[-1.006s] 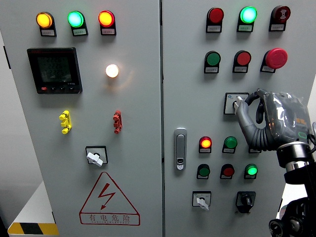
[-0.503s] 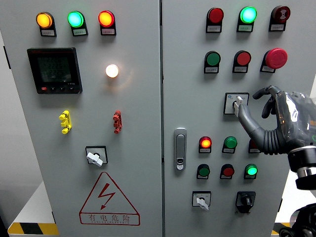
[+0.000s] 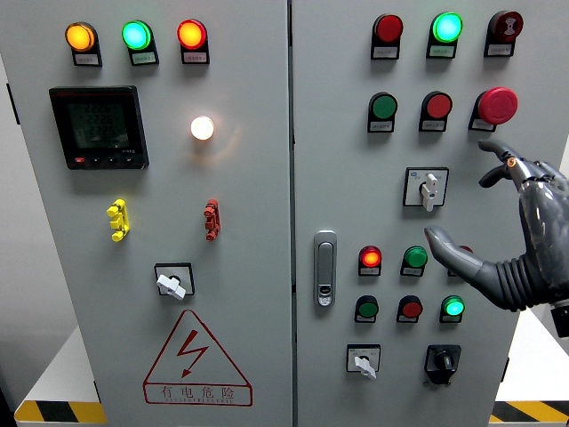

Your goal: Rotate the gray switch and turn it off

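The gray rotary switch (image 3: 427, 188) sits in its square plate on the right door, below the red button row. Its pale knob stands about upright. My right hand (image 3: 469, 197) is off to the right of the switch, apart from it, with fingers spread and nothing held. Its thumb (image 3: 449, 245) points left beneath the switch, in front of the indicator lamps. The index finger (image 3: 498, 149) curves up near the red mushroom button (image 3: 498, 104). My left arm does not show.
Similar gray switches sit on the left door (image 3: 171, 283) and at the lower right door (image 3: 362, 360), beside a black switch (image 3: 442, 360). A door handle (image 3: 325, 267) is mounted left of the lit red (image 3: 371, 258) and green lamps (image 3: 453, 308).
My right hand let go of the gray switch's knob and drew back to the right, its fingers spreading. The knob now shows uncovered.
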Controlling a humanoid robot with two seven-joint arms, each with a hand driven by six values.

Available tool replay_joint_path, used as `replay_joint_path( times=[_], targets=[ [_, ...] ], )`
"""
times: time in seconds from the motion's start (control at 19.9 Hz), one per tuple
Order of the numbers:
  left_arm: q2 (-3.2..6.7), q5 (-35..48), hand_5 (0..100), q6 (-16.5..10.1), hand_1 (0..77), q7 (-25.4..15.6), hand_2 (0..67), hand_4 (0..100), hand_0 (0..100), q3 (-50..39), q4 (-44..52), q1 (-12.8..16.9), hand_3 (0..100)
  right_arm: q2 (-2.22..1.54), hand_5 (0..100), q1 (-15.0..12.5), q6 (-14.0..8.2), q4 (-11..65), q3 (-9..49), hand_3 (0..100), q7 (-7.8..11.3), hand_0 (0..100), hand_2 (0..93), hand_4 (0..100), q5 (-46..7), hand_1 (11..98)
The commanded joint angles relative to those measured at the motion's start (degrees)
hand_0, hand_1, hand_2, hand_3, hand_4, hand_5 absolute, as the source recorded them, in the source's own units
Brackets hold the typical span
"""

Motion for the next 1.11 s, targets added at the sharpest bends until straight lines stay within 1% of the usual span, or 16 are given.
replay_joint_path(
  times=[0.0, 0.2, 0.25, 0.35, 0.45, 0.5, 0.55, 0.65, 0.7, 0.75, 0.8, 0.96, 1.01, 1.06],
  targets=[
    [0.0, 0.1, 11, 0.0, 0.0, 0.0, 13.3, 8, 89, 0.0, 0.0, 0.0, 19, -0.06, 26, -1.5, 0.0, 2.4, 0.1, 16, 0.78, 0, 9.8, 9, 0.0, 39.3],
    [0.0, 0.1, 11, 0.0, 0.0, 0.0, 13.3, 8, 89, 0.0, 0.0, 0.0, 19, -0.06, 21, -2.4, -0.1, 4.6, 0.5, 13, 0.78, 0, 9.0, 9, 0.0, 38.9],
    [0.0, 0.1, 11, 0.0, 0.0, 0.0, 13.3, 8, 89, 0.0, 0.0, 0.0, 19, -0.06, 18, -3.2, -0.1, 5.4, 0.9, 12, 0.78, 0, 8.8, 8, 0.0, 39.0],
    [0.0, 0.0, 11, 0.0, 0.0, 0.0, 13.3, 8, 89, 0.0, 0.0, 0.0, 19, -0.06, 18, -4.2, -0.1, 6.2, 1.1, 12, 0.78, 0, 8.6, 8, 0.0, 39.1],
    [0.0, 0.0, 11, 0.0, 0.0, 0.0, 13.3, 8, 89, 0.0, 0.0, 0.0, 19, -0.06, 17, -4.4, -0.1, 6.3, 1.1, 11, 0.87, 0, 8.4, 8, 0.1, 39.3],
    [0.0, 0.0, 11, 0.0, 0.0, 0.0, 13.3, 8, 89, 0.0, 0.0, 0.0, 19, -0.06, 17, -4.5, -0.4, 6.5, 1.2, 11, 0.87, 0, 8.4, 8, 0.0, 39.4],
    [0.0, 0.1, 11, 0.0, 0.0, 0.0, 13.3, 8, 89, 0.0, 0.0, 0.0, 19, 0.03, 16, -4.8, -0.6, 6.9, 1.2, 11, 0.87, 0, 8.3, 8, 0.0, 39.5],
    [0.0, 0.0, 11, 0.0, 0.0, 0.0, 13.3, 8, 89, 0.0, 0.0, 0.0, 19, 0.03, 15, -5.5, -0.9, 8.0, 1.2, 11, 0.87, 0, 8.3, 8, 0.1, 39.5],
    [0.0, 0.1, 11, 0.0, 0.0, -0.1, 13.3, 8, 89, 0.0, 0.0, 0.0, 19, 0.03, 14, -5.7, -1.6, 8.1, 1.2, 11, 0.95, 0, 8.3, 8, 0.1, 39.5],
    [0.0, 0.1, 11, 0.0, 0.0, 0.0, 13.3, 8, 89, 0.0, 0.0, 0.0, 19, 0.03, 14, -5.9, -2.6, 8.1, 1.1, 11, 1.91, 0, 8.5, 8, 0.1, 39.6],
    [0.0, 0.1, 11, 0.0, 0.0, 0.0, 13.3, 8, 89, -0.1, 0.0, 0.0, 19, 0.03, 14, -6.1, -2.8, 8.2, 1.1, 11, 2.62, 0, 8.6, 8, 0.0, 39.6],
    [0.0, 0.1, 11, 0.0, 0.0, 0.0, 13.3, 8, 89, 0.0, 0.0, 0.0, 19, 0.03, 12, -6.6, -2.8, 9.6, 1.2, 12, 2.71, 0, 9.2, 8, -0.6, 39.6],
    [0.0, 0.1, 11, 0.0, 0.0, 0.0, 13.3, 8, 89, 0.0, 0.0, 0.0, 19, -0.06, 11, -6.7, -2.8, 9.7, 1.2, 12, 2.71, 0, 9.2, 8, -0.7, 39.6],
    [0.0, 0.1, 11, 0.0, 0.0, 0.0, 13.3, 8, 89, 0.0, 0.0, 0.0, 19, -0.06, 11, -6.8, -2.8, 10.1, 1.2, 12, 2.71, 0, 9.2, 8, -0.7, 39.7]
  ],
)
